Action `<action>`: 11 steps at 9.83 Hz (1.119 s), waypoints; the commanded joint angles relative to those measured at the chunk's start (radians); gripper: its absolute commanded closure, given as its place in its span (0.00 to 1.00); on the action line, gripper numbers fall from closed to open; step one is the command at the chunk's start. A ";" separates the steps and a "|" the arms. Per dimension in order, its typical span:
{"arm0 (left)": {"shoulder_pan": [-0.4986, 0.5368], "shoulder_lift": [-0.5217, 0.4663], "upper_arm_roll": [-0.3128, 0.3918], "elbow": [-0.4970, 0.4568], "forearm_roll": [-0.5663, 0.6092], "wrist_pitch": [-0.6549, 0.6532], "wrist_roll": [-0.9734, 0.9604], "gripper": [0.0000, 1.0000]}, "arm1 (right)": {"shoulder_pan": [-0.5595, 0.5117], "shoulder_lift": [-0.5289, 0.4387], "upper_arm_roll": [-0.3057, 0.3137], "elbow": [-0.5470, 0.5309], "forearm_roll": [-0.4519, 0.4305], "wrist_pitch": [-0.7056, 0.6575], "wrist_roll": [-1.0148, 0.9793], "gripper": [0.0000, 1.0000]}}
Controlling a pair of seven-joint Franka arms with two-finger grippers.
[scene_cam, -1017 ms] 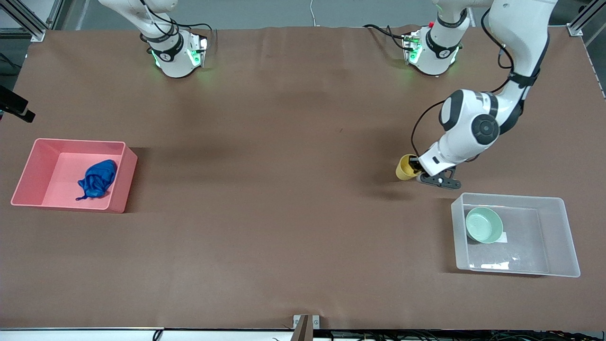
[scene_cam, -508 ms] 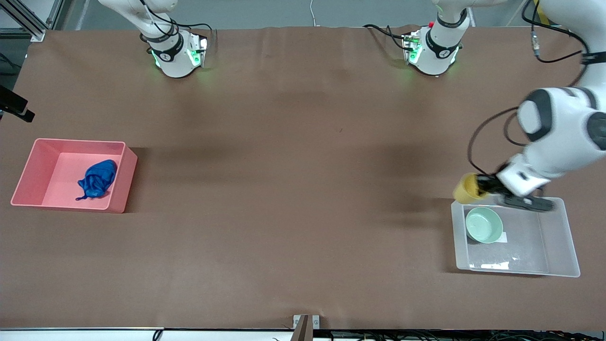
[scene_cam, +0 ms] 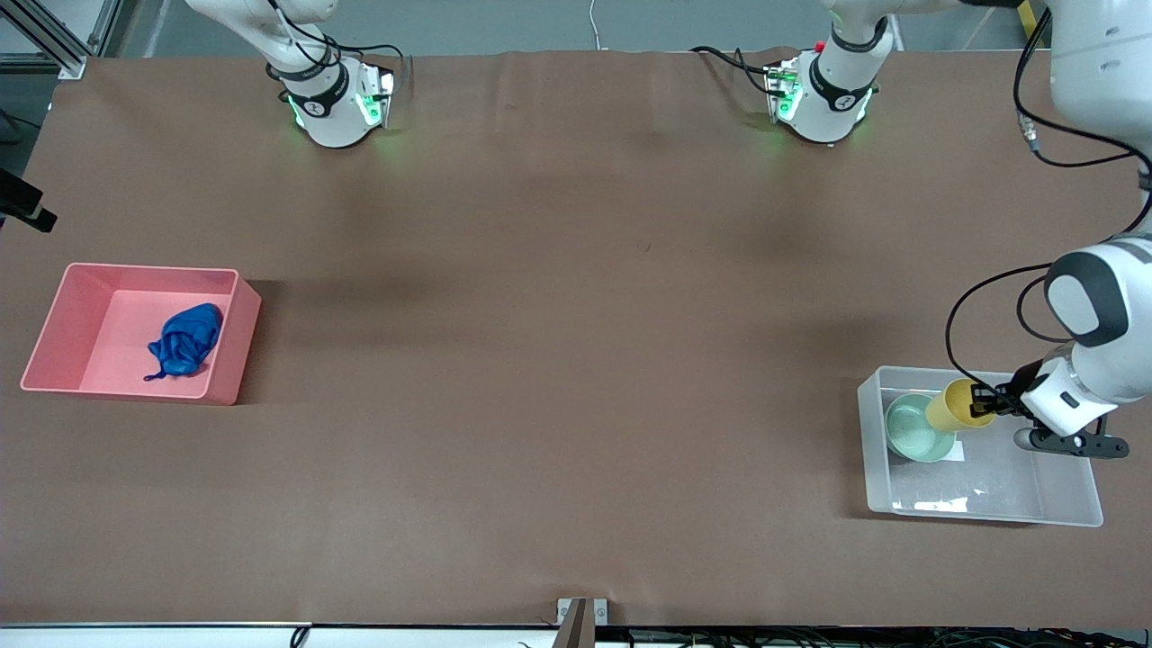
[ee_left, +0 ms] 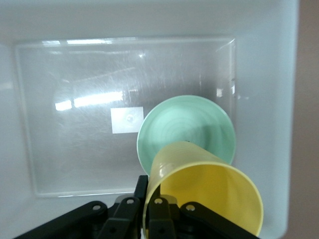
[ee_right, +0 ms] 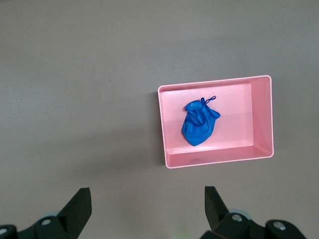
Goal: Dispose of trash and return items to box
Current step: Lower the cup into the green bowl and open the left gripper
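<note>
1. Fingers of our left gripper (scene_cam: pixel 990 412) pinch the yellow cup (scene_cam: pixel 956 405) over the clear bin (scene_cam: pixel 1071 513), above the mint-green bowl (scene_cam: pixel 913 434).
2. Our right gripper (ee_right: pixel 144 201) waits open, high over the table.
3. We see the blue wad (scene_cam: pixel 184 341) binned in the pink bin (scene_cam: pixel 229 378); only releasing the cup remains.

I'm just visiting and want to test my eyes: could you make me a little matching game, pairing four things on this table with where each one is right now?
Things:
1. blue wad
2. yellow cup
3. green bowl
4. right hand

Places:
A. on the floor of the clear bin
B. open, high over the table, looking down at the pink bin
C. lying in the pink bin
D. gripped by the left hand over the clear bin

Pairs: 1-C, 2-D, 3-A, 4-B
</note>
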 commanded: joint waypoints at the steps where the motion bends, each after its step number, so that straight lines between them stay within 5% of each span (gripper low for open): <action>1: -0.009 0.089 0.007 0.029 -0.022 0.000 0.014 0.99 | 0.010 0.003 -0.009 0.012 0.001 -0.007 -0.009 0.00; 2: -0.014 0.102 0.008 0.029 -0.021 0.004 0.012 0.98 | 0.010 0.003 -0.009 0.012 0.001 -0.007 -0.009 0.00; 3: -0.015 0.113 0.007 0.029 -0.022 0.024 0.006 0.78 | 0.010 0.003 -0.009 0.012 0.001 -0.007 -0.009 0.00; 4: -0.017 0.109 0.010 0.029 -0.015 0.027 -0.006 0.11 | 0.010 0.003 -0.009 0.011 0.001 -0.007 -0.009 0.00; 5: -0.011 0.080 0.010 0.033 -0.012 0.026 0.006 0.00 | 0.010 0.003 -0.009 0.000 0.001 -0.001 -0.009 0.00; 9: -0.017 -0.193 0.020 0.020 -0.009 -0.141 -0.031 0.00 | 0.002 0.003 -0.009 -0.003 0.002 -0.001 -0.011 0.00; 11: -0.024 -0.393 0.013 -0.077 0.045 -0.236 -0.054 0.00 | 0.004 0.003 -0.009 -0.003 0.002 -0.001 -0.011 0.00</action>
